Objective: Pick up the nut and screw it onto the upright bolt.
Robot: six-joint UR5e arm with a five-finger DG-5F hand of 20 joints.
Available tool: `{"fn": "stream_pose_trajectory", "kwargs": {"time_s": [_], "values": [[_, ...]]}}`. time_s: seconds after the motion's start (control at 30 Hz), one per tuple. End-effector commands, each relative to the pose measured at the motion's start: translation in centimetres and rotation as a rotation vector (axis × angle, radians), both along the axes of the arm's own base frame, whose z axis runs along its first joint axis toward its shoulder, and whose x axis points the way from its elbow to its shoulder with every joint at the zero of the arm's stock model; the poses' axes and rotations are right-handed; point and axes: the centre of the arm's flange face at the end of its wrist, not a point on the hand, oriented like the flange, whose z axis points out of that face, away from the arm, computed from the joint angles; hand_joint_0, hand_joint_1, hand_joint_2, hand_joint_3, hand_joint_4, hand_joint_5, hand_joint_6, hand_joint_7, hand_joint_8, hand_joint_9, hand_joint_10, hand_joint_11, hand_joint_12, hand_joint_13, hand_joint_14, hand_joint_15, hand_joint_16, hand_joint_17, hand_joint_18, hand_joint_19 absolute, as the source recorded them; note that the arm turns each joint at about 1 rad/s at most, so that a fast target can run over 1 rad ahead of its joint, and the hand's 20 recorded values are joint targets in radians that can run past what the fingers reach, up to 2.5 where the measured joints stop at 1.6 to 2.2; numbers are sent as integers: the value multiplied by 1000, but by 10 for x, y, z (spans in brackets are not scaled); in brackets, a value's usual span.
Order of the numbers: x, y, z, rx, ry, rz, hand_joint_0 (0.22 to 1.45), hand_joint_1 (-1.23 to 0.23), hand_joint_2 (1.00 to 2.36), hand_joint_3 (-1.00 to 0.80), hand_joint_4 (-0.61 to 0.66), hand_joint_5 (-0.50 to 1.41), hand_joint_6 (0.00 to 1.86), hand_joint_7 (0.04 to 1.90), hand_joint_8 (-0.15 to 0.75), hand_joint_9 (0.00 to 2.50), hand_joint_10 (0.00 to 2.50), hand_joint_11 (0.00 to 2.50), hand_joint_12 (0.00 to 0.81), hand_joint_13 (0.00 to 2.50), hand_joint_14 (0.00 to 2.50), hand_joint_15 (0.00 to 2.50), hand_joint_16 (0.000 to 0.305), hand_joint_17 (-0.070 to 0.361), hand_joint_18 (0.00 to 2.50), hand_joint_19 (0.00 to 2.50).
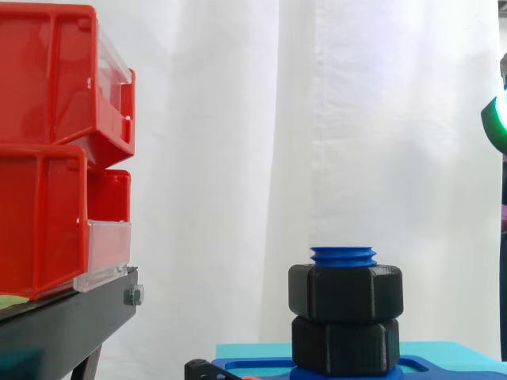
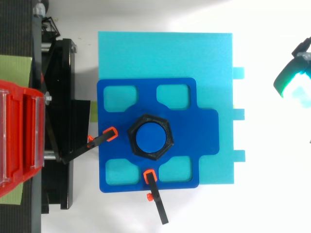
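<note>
A blue upright bolt [image 1: 343, 255] stands in the middle of a dark blue fixture plate [image 2: 204, 131]. Two black hexagonal nuts sit on it, one stacked on the other: the upper nut [image 1: 345, 291] rests on the lower nut [image 1: 345, 345]. The bolt's threaded top pokes out just above the upper nut. From above, the bolt top [image 2: 149, 137] is a blue disc ringed by the black nut [image 2: 167, 138]. A green-glowing part of my hand [image 2: 290, 80] is at the right edge, well clear of the bolt and higher than it in the side view [image 1: 497, 120].
The fixture plate lies on a cyan board [image 2: 165, 53]. Two black clamps with orange tips [image 2: 104, 137] [image 2: 154, 194] hold the plate at its left and front. Stacked red bins [image 1: 47, 158] on a black stand [image 1: 63, 324] are at the left.
</note>
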Motion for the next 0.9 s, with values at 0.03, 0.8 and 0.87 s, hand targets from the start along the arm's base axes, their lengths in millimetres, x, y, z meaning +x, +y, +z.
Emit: {"fn": "stream_pose_trajectory", "kwargs": {"time_s": [0.03, 0.8, 0.87], "values": [[0, 0, 0, 0, -1, 1, 547, -463, 1001, -485, 226, -161, 502, 819, 243, 862, 4, 143, 275, 875, 8, 226, 35, 79, 662, 206], [0, 0, 0, 0, -1, 1, 560, -447, 1003, -472, 235, -150, 503, 852, 238, 913, 7, 218, 279, 885, 10, 269, 35, 79, 678, 227], [0, 0, 0, 0, 1, 1, 567, -421, 1003, -465, 232, -149, 503, 854, 237, 924, 9, 230, 277, 884, 10, 276, 35, 78, 677, 239]]}}
